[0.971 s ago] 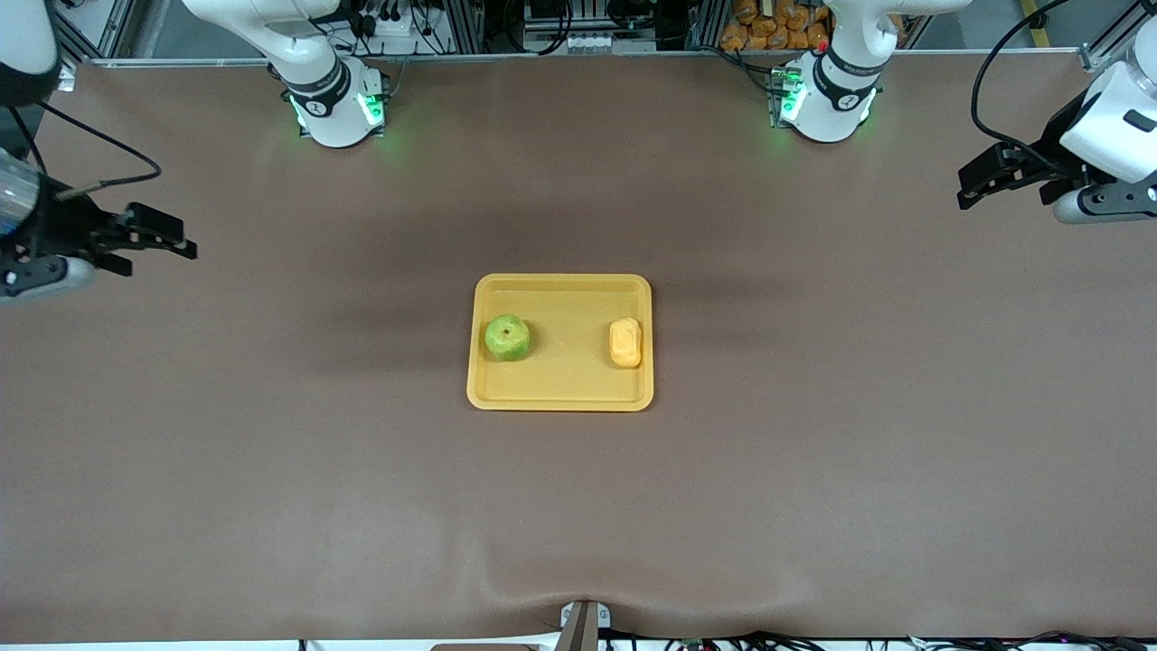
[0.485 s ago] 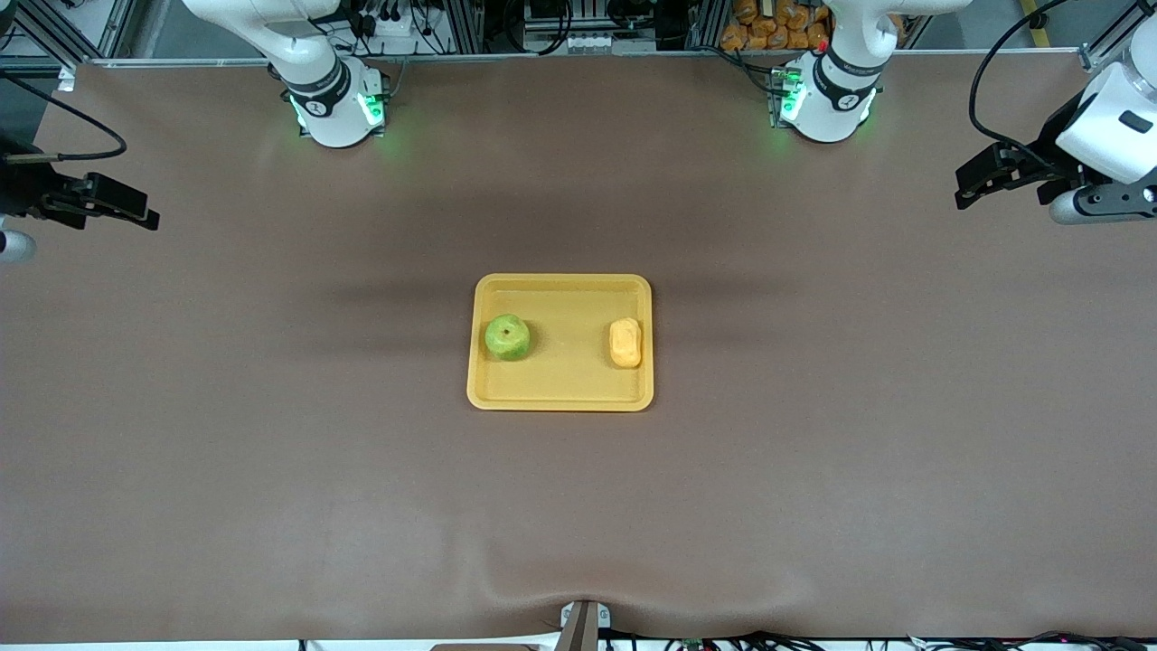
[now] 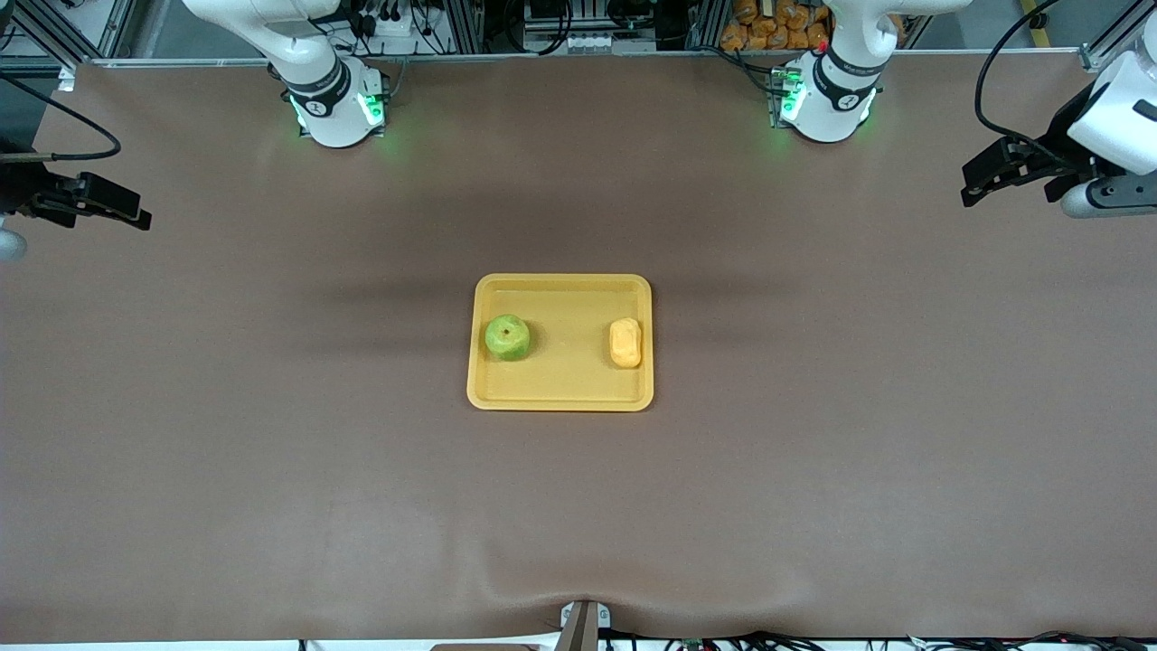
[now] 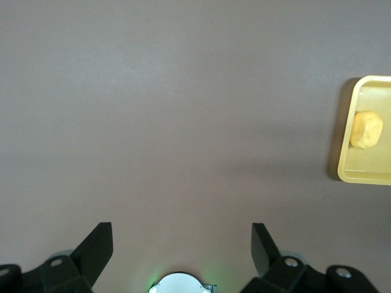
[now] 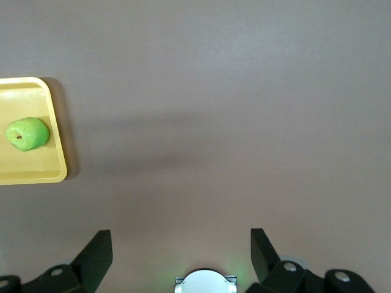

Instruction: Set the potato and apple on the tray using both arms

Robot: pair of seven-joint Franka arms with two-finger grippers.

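A: Apple point(image 3: 507, 337) and potato point(image 3: 625, 344) both on the tray point(image 3: 560, 391) already?

B: Yes. Apple inside the tray rim at the right arm's end, potato inside the rim at the left arm's end, well apart from each other. Tray itself mid-counter point(image 3: 271, 470).

A: And the claws?

B: Left claw point(image 3: 982, 177) up over bare counter, well away from the tray toward the left arm's end. Fingers spread wide, nothing between them. Right claw point(image 3: 122, 210) likewise, over bare counter toward the right arm's end, wide open and empty. Looks like a finished job, both arms parked.

A: If a regrip were needed, how to handle each piece?

B: Apple: probably light, firm, smooth-skinned and round, so likely to roll or slip. Best taken across the widest middle, fingers either side of the stem dimple. Potato: smaller, oblong, slightly blocky, likely duller in surface and steadier. Best pinched across the short width, on the long flanks, not end to end.

A: Risks?

B: Mostly the apple rolling toward the rim if nudged. Tray rim close beside both, so little room for a finger on the rim side.
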